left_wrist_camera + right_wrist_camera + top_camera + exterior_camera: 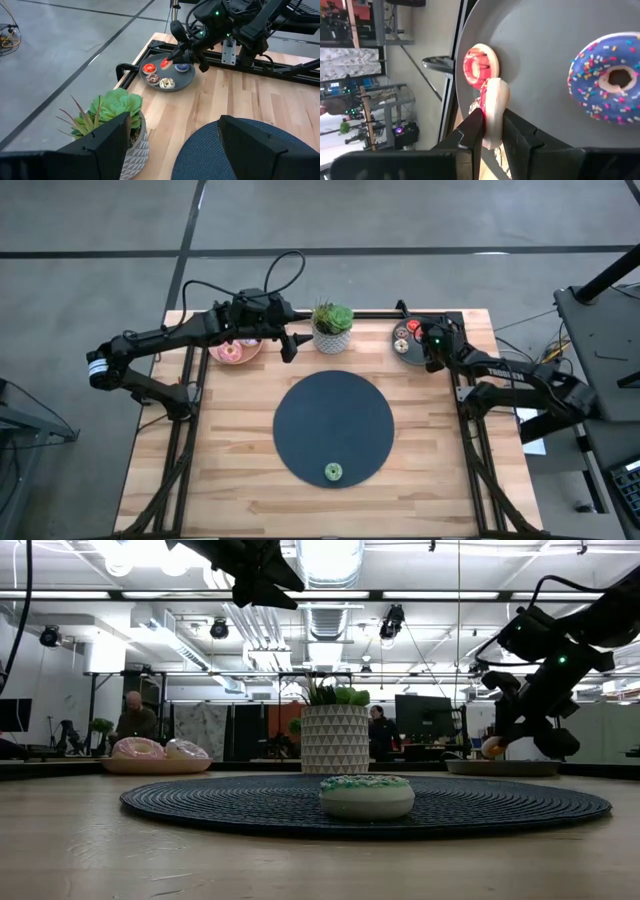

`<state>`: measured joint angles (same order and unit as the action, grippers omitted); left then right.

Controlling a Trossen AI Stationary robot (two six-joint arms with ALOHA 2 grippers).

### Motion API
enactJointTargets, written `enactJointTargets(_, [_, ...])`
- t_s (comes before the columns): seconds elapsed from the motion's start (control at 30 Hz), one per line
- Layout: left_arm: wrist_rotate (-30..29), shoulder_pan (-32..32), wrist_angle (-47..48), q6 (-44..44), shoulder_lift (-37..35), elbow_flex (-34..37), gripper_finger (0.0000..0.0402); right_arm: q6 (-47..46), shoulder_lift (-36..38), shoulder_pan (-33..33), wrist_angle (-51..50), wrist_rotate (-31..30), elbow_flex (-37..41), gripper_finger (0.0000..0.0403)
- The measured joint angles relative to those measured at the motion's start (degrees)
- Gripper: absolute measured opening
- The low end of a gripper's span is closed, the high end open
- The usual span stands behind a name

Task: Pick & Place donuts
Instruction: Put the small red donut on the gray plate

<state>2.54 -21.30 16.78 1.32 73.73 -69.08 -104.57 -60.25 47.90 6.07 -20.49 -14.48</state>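
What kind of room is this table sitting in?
Probably an open-plan lab or office workshop: exposed ceiling ducts and track lights overhead, computer monitors on desks behind, and a person seated at one.

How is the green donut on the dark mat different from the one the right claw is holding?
The green donut lies flat and alone on the dark round mat, with nothing touching it. The red-frosted donut stands on edge, pinched in the right gripper just above the grey plate, with other small donuts nearby. One has green frosting, the other red. Both are small toy rings with a pale base.
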Motion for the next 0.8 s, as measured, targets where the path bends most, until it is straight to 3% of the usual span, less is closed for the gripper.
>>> enactJointTargets(0.8, [0.0,0.0,0.1,-0.1,0.0,0.0,0.0271,-0.2,-9.2,1.9,7.0,2.7,0.0,0.0059])
